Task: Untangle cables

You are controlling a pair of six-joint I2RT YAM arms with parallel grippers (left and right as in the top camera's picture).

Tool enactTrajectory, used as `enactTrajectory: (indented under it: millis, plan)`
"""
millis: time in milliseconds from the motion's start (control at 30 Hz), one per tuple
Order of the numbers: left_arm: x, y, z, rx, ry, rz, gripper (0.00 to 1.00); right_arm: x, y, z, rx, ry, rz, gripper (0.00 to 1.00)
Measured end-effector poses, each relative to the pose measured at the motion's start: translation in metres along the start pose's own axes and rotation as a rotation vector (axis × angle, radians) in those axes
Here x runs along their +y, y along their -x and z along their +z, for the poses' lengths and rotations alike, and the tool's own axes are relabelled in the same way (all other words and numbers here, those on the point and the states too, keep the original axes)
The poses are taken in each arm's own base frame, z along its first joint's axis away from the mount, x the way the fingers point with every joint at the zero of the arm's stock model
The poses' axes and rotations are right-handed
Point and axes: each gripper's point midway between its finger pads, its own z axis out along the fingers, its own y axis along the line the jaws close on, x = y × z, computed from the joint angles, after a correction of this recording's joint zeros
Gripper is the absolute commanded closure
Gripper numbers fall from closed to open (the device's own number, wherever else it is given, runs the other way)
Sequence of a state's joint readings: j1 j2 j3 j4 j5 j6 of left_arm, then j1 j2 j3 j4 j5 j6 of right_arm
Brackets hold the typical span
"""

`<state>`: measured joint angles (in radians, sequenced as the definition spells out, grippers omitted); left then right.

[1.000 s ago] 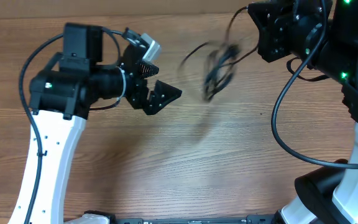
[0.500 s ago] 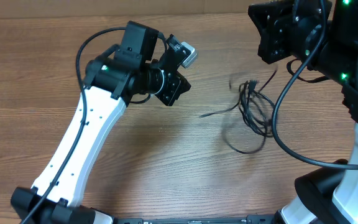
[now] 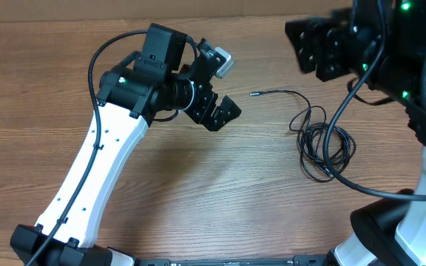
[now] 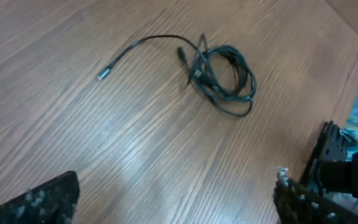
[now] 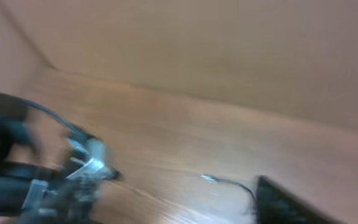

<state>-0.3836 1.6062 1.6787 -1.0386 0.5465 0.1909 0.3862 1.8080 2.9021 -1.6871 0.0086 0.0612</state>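
"Nearest to us, at the front of the table (image 3: 198, 210), what do we have?"

"We see the left arm (image 3: 102, 170) standing up from its base and reaching across the wood. The left gripper (image 3: 226, 118) hangs over bare table, its fingers (image 4: 48, 196) spread wide with nothing between them."

"And where do we find the cables?"

"Off to that gripper's right, well apart from it. The cables (image 3: 324, 142) lie flat on the table as a small loose coil of thin black loops. One strand runs out to the left and ends in a small plug (image 3: 254, 94). From overhead, the right arm's thicker cable (image 3: 334, 118) crosses in front of the coil."

"And farthest back?"

"We make out the right gripper (image 3: 322, 52), blurred, over the table's far side and clear of the cables. Its wrist view shows one dark finger (image 5: 291, 199) well off to the side, so we read it as parted and holding nothing."
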Motion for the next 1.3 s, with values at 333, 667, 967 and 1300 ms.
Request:
enactTrajectory:
  millis: [333,667,967,1300]
  plan:
    - [0.014,0.032,-0.060,-0.105,0.184,-0.022,0.00,-0.067,-0.064,0.110,0.259,-0.406,0.343,0.00]
    - [0.021,0.025,-0.070,-0.082,0.257,-0.041,0.00,-0.129,-0.182,0.231,0.385,-0.681,0.751,0.00]
    - [0.023,0.020,-0.070,-0.061,0.269,-0.051,0.00,-0.144,-0.260,0.260,0.453,-0.742,0.908,0.16]
    - [0.023,0.012,-0.069,-0.031,0.269,-0.066,0.00,-0.151,-0.297,0.256,0.442,-0.863,1.199,0.19]
